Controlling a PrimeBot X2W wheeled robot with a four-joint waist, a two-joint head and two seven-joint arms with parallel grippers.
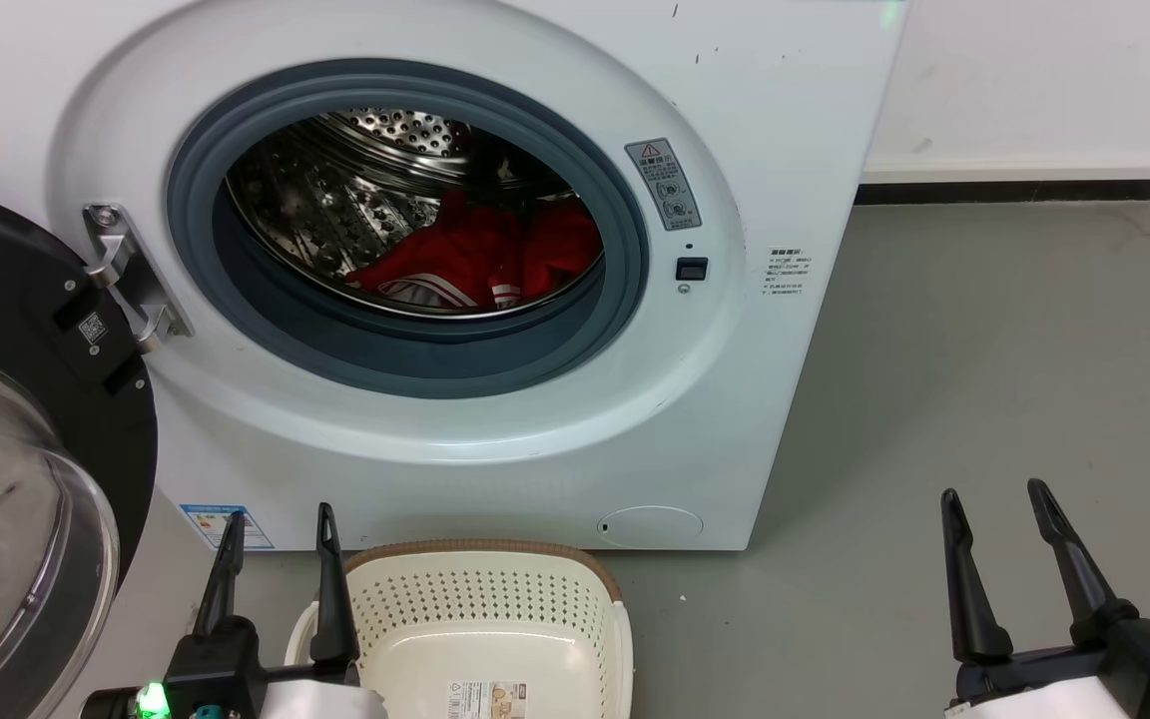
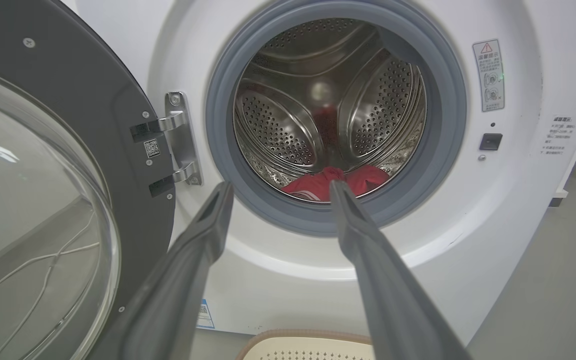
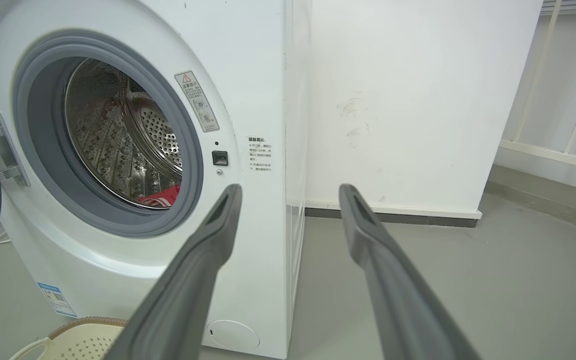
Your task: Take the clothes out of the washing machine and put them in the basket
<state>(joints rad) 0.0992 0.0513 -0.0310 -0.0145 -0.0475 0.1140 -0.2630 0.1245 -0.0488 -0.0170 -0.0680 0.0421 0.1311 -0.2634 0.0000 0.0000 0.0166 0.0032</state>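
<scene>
Well, over on the left the washer's black-framed glass door (image 1: 26,300) stood swung wide open on its hinge. Just in front of it the left claw (image 1: 279,514) hung with its two dark fingers spread apart and nothing between them, pointing toward the round opening. Just beside that claw, on the grey floor (image 1: 984,350) close in front of the machine's foot, sat the cream basket (image 1: 495,599) with its brown rim. Above it rose the white washing machine (image 1: 735,399). Inside it the red clothes (image 1: 480,255) lay heaped at the bottom of the steel drum (image 1: 335,200), with a white-striped trim showing at the front of the pile. Further right, well apart from the machine and above the floor, the right claw (image 1: 994,491) was likewise spread open and held nothing.
</scene>
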